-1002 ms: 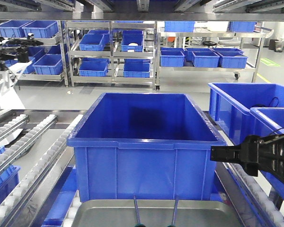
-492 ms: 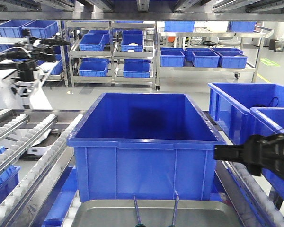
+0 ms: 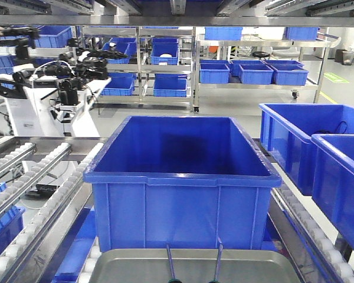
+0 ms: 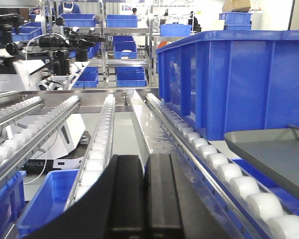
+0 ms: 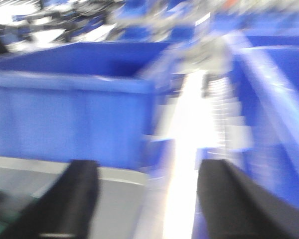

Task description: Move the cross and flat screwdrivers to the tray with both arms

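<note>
Front-facing | screwdrivers (image 3: 192, 262) in tray (image 3: 106, 268) | left jaws clenched | right jaws released

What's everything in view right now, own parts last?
Screwdrivers: two, thin metal shafts, lying in tray.
Tray: one, grey steel, bottom centre.
Large bin: one, blue, behind tray.
Side bins: two, blue, right.
Roller tracks: white rollers, left.
Shelving: steel, holding blue bins, background.
Second robot: white base, black arms, back left.
Left pincer: black, shut, empty.
Right pincer: black, open, blurred, empty.
</note>
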